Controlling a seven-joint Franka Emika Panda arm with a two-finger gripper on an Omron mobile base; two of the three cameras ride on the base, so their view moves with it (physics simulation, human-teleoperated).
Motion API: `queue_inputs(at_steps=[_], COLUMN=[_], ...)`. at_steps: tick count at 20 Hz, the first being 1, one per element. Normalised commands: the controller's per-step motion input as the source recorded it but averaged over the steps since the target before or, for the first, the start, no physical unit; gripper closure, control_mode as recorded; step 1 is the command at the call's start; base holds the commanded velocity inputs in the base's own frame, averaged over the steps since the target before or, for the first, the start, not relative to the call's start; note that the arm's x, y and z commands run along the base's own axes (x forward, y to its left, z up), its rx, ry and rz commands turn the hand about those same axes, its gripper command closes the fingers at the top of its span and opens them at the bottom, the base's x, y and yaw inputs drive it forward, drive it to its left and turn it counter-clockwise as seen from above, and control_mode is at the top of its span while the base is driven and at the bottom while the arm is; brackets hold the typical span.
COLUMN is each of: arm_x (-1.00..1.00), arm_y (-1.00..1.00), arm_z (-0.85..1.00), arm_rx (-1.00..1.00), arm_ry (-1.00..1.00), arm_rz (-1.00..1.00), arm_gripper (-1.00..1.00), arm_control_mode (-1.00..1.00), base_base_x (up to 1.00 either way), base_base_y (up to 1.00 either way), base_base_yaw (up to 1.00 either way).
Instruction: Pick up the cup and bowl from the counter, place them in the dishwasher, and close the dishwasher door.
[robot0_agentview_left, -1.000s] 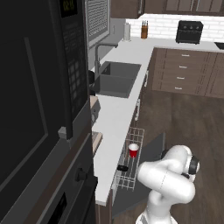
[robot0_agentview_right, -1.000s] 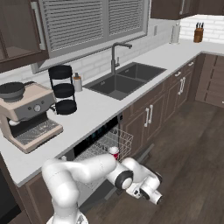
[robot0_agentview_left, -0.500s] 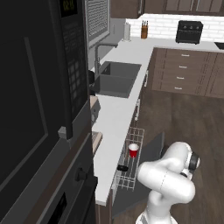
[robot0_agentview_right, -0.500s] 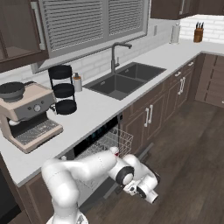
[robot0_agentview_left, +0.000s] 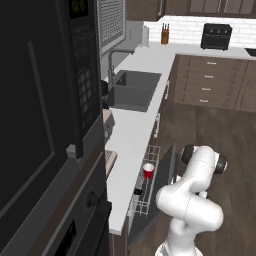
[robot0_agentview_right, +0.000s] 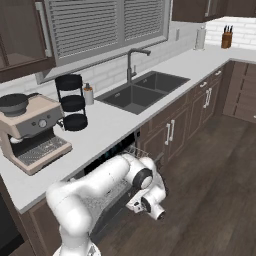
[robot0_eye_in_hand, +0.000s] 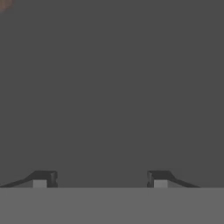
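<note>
Since a second ago your arm has swung higher beside the dishwasher door (robot0_agentview_left: 159, 200). The claw (robot0_eye_in_hand: 99, 179) faces that dark panel, fingers apart, nothing between them. The cup (robot0_agentview_left: 148, 170) stands in the rack at the wrist's nine o'clock.

Espresso machine (robot0_agentview_right: 31, 131) beside a black tiered stand (robot0_agentview_right: 73, 102) (three levels); knife block (robot0_agentview_right: 227, 39) far along the backsplash
</note>
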Motion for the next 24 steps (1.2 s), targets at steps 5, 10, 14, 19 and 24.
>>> queue_inputs(at_steps=[5, 10, 14, 19, 24], arm_x=[0.41, 0.42, 0.36, 0.35, 0.57], arm_y=[1.00, 0.95, 0.84, 0.74, 0.82], arm_z=[0.58, 0.36, 0.13, 0.00, -0.07], arm_rx=[0.17, 0.17, 0.18, 0.21, 0.19], arm_ry=[0.01, 0.00, 0.01, 0.03, 0.04], arm_rz=[0.00, 0.00, 0.00, 0.00, 0.00], arm_gripper=[-1.00, -1.00, -1.00, -1.00, -1.00], arm_control_mode=[-1.00, -1.00, -1.00, -1.00, -1.00], base_base_x=[0.00, 0.00, 0.00, 0.00, 0.00], base_base_y=[0.00, 0.00, 0.00, 0.00, 0.00], base_base_yaw=[0.00, 0.00, 0.00, 0.00, 0.00])
